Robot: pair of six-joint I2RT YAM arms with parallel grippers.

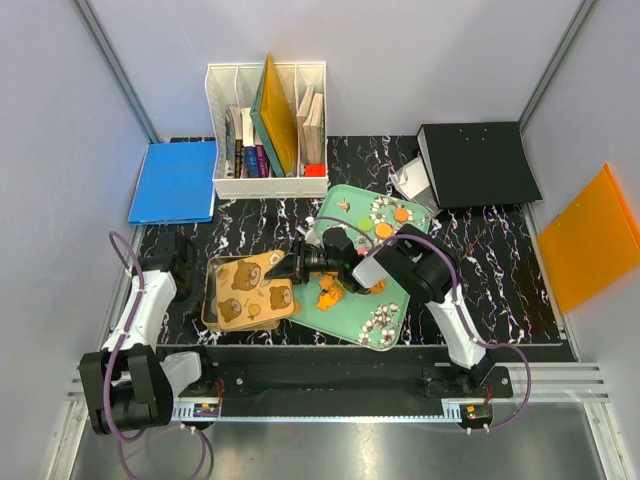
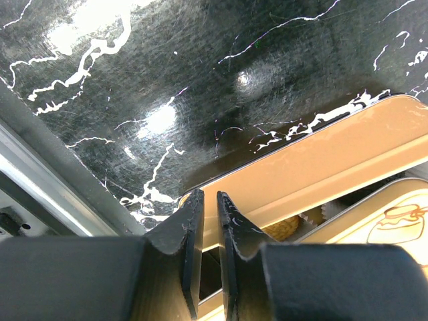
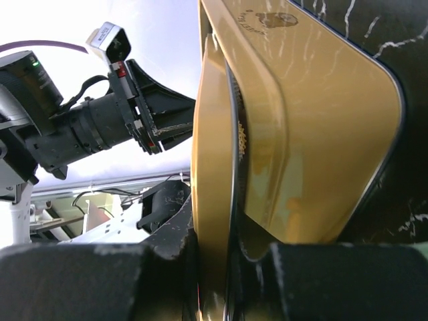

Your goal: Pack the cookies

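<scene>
A gold tin (image 1: 212, 300) stands left of centre under its bear-printed lid (image 1: 248, 288). My right gripper (image 1: 284, 268) is shut on the lid's right edge (image 3: 212, 167) and holds it slightly off the base (image 3: 314, 134); a pleated paper cup shows in the gap. My left gripper (image 1: 192, 285) is at the tin's left corner (image 2: 267, 180), its jaws shut to a thin slit (image 2: 208, 200) with nothing seen between them. One cookie (image 2: 289, 227) shows inside the tin. Orange cookies (image 1: 328, 295) lie on the mint-green tray (image 1: 345, 325), with more at its far end (image 1: 400, 213).
White flowers are printed on the tray's near and far corners. A white organiser with books (image 1: 267, 130) stands at the back, with a blue folder (image 1: 175, 180) to its left. A black binder (image 1: 478, 162) and an orange sheet (image 1: 592, 235) are on the right.
</scene>
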